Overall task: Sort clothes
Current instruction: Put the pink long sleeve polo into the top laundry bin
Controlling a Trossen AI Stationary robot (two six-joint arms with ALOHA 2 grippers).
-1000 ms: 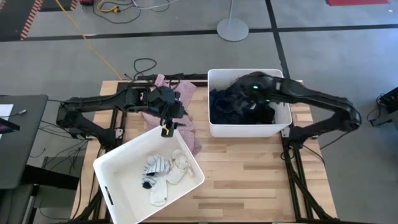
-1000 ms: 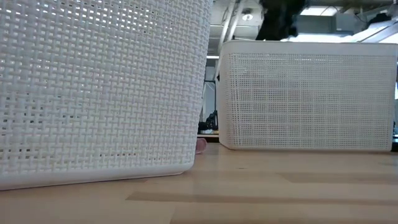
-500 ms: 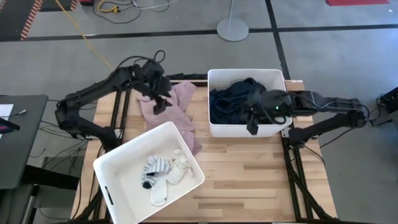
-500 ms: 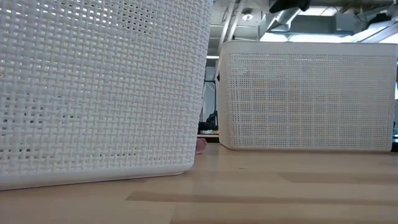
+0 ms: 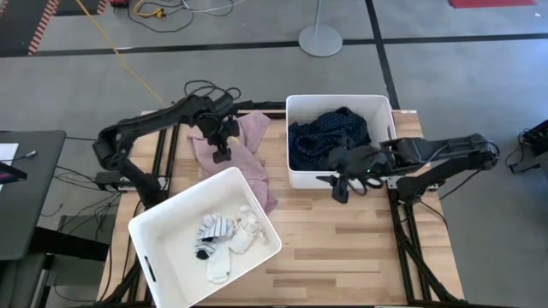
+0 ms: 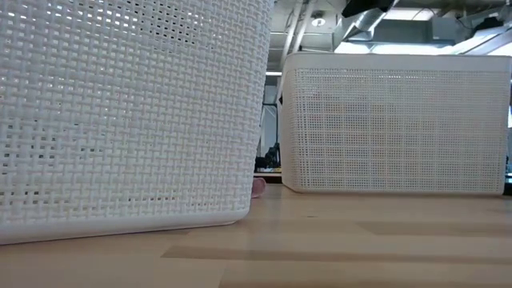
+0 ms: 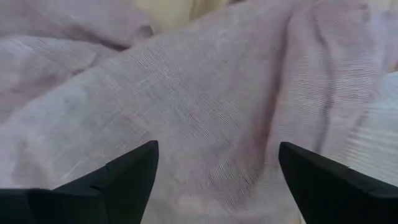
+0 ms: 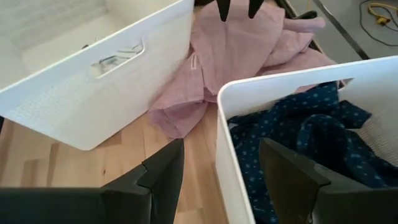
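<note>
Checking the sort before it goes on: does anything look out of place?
The pink garment lies crumpled on the table, outside both bins, one edge against the sock bin. The left end effector hovers open over it.

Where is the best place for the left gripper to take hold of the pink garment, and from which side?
Probably from straight above, on a raised fold near the middle. The pink garment lies crumpled flat on the table, so its edges give little to pinch. The left gripper hangs open just over it, clear of the socks bin.
</note>
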